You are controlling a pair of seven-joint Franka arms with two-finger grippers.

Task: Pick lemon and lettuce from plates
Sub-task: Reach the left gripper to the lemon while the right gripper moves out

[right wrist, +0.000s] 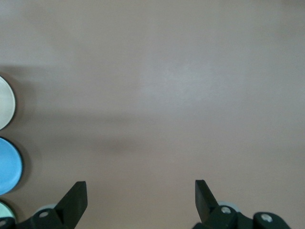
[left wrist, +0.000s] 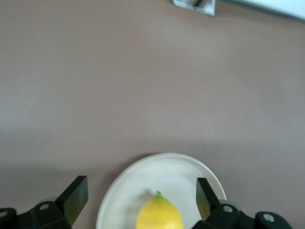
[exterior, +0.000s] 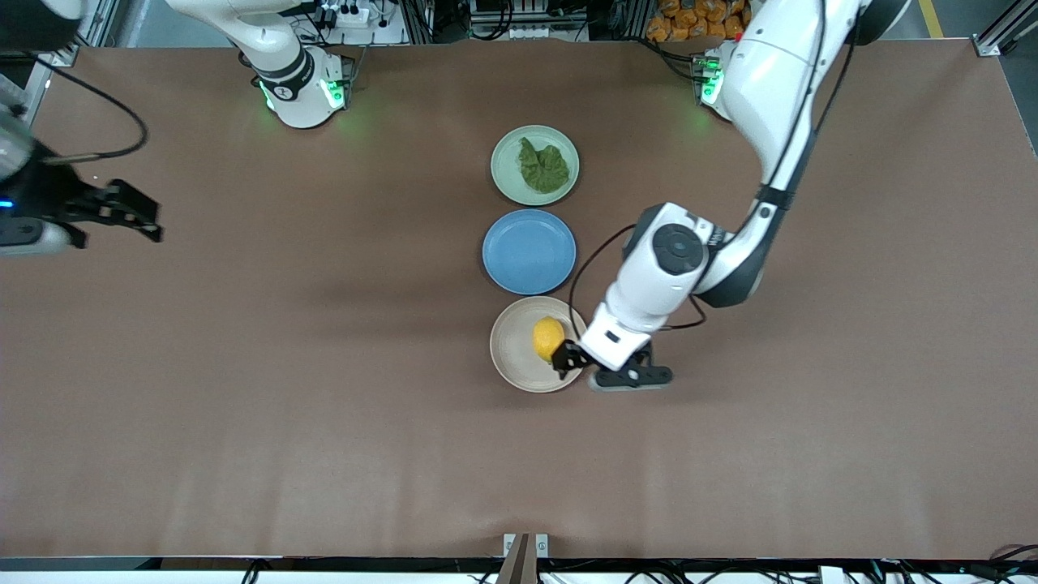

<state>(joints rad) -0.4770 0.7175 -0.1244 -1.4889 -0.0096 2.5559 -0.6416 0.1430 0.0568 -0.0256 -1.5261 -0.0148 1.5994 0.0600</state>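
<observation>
The yellow lemon (exterior: 548,337) lies on the beige-cream plate (exterior: 509,350), the plate nearest the front camera. My left gripper (exterior: 568,358) is open, low over that plate's edge beside the lemon. In the left wrist view the lemon (left wrist: 159,215) sits on the plate (left wrist: 133,186) between the spread fingers of my left gripper (left wrist: 140,198), touching neither. The dark green lettuce (exterior: 543,166) lies on the mint green plate (exterior: 506,177), nearest the bases. My right gripper (exterior: 136,216) is open and empty, moving over bare table at the right arm's end (right wrist: 140,198).
An empty blue plate (exterior: 529,251) lies between the two plates, all three in a row. The right wrist view shows the edges of the beige plate (right wrist: 5,102) and the blue plate (right wrist: 8,164). A metal bracket (exterior: 525,545) sits at the table's front edge.
</observation>
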